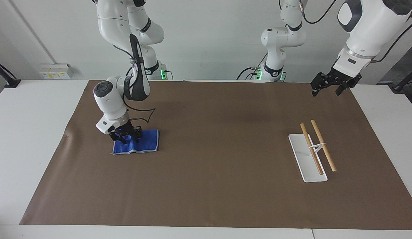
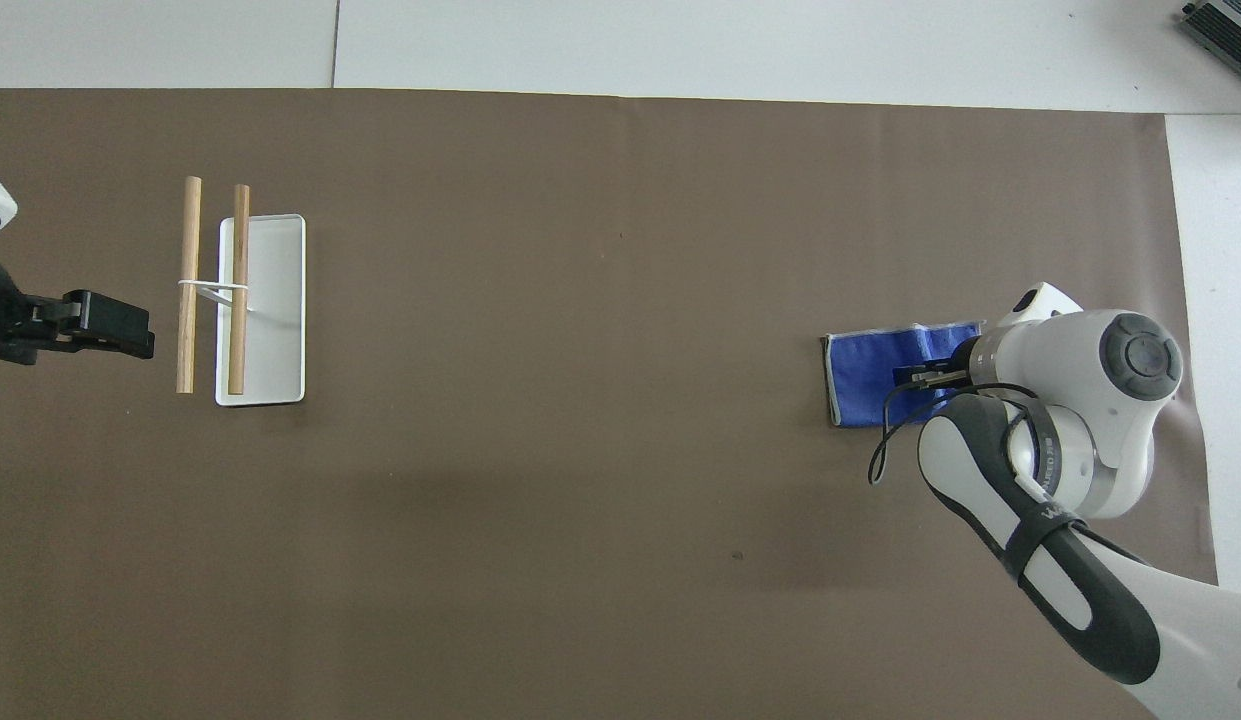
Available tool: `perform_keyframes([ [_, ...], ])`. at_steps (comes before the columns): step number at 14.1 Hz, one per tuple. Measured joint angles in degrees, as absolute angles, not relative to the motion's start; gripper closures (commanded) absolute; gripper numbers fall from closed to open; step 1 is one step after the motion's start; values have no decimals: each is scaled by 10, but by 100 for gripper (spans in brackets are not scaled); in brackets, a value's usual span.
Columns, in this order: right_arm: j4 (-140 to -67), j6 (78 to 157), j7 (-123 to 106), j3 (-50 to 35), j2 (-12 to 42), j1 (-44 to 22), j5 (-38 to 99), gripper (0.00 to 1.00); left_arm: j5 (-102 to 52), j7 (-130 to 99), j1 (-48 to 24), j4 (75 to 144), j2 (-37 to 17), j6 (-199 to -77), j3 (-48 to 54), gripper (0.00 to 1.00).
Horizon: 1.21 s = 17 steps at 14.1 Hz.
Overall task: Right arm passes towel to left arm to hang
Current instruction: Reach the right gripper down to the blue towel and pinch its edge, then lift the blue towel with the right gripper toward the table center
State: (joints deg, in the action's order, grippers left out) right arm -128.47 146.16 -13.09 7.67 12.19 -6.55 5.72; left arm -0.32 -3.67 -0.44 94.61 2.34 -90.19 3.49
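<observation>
The blue towel (image 1: 144, 143) lies on the brown mat toward the right arm's end of the table, bunched up around my right gripper (image 1: 127, 136). That gripper is down on the part of the towel nearer the robots, and its fingers are closing on the cloth. In the overhead view the towel (image 2: 865, 380) shows a raised crease beside the right gripper (image 2: 918, 378). My left gripper (image 1: 328, 89) is open and empty, and it waits in the air over the mat's edge at the left arm's end; it also shows in the overhead view (image 2: 130, 338).
A white rack base (image 1: 302, 156) with two wooden rods (image 1: 323, 145) on a thin stand sits at the left arm's end; it also shows in the overhead view (image 2: 275, 310). The brown mat (image 1: 225, 172) covers most of the white table.
</observation>
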Motion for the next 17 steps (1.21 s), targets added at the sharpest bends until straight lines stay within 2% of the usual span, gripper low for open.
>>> perform_keyframes([
  [4, -1267, 1448, -119, 76, 120, -69, 57, 100, -3, -37, -4, 946, 23, -902, 35, 0],
  [9, -1198, 1363, -104, 65, 98, -73, 68, 100, -3, -37, -4, 946, 23, -902, 35, 0],
  [13, -1138, 1306, -93, 47, 82, -74, 148, 100, -3, -37, -4, 946, 23, -902, 35, 0],
  [17, -1104, 1299, -35, 25, 82, -74, 277, 100, -3, -37, -4, 946, 23, -902, 35, 0],
])
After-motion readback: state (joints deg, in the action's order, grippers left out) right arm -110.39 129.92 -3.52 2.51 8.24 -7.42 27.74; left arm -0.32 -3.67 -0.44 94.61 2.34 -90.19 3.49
